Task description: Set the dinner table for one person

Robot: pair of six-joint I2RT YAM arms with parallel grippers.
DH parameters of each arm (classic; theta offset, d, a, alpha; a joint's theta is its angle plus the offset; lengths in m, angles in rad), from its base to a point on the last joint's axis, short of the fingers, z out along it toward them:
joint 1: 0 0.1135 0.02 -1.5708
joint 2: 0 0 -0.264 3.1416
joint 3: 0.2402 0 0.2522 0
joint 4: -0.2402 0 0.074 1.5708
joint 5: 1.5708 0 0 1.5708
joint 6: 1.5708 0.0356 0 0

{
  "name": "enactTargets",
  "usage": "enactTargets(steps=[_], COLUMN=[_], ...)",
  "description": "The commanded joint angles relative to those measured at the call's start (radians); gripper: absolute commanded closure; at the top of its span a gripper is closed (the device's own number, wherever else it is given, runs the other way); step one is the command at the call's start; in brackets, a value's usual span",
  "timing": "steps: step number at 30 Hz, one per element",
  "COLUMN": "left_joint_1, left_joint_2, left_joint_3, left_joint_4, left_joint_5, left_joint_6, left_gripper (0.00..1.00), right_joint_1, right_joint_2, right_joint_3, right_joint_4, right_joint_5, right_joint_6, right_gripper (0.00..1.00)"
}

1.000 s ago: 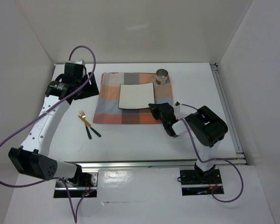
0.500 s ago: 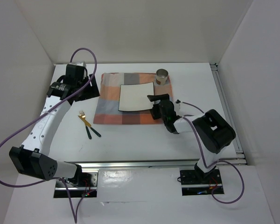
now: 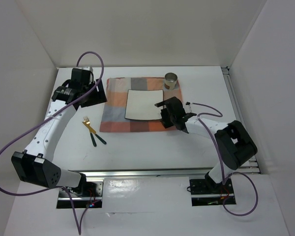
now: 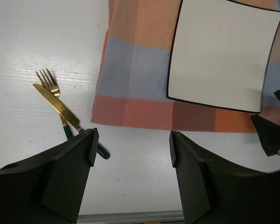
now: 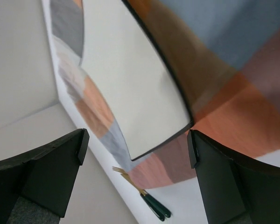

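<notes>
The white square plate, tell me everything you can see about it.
The plate is square, flat and plain white with a thin dark rim, smooth like ceramic, and empty. It lies level on the checked cloth, roughly centred and slightly askew. The open right gripper sits at its right edge; whether it touches is unclear.

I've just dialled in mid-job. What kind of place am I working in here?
Probably a lab robot cell staged as a dining spot, not a home: plain white panels box in a white table with metal rails, and a checked cloth carries a plate and cup.
</notes>
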Motion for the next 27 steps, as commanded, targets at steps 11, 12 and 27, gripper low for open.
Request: enactTargets(steps=[11, 12, 27], left_joint_1=[0.006, 0.006, 0.141], left_joint_2=[0.000, 0.000, 0.012], left_joint_3=[0.013, 0.003, -0.304], left_joint_4=[0.039, 0.039, 0.062], left_joint_5=[0.026, 0.026, -0.014], left_joint_6=[-0.005, -0.005, -0.203], left_gripper=[0.21, 0.21, 0.23], right_joint_1=[-0.026, -0.026, 0.043], right_joint_2=[0.020, 0.000, 0.069], right_joint_3=[0.182, 0.193, 0.509], right_joint_4=[-0.259, -0.259, -0.418], right_joint_5=[-0.043, -0.033, -0.407], right_joint_6=[-0.095, -0.127, -1.057], right_gripper=[0.00, 0.00, 0.06])
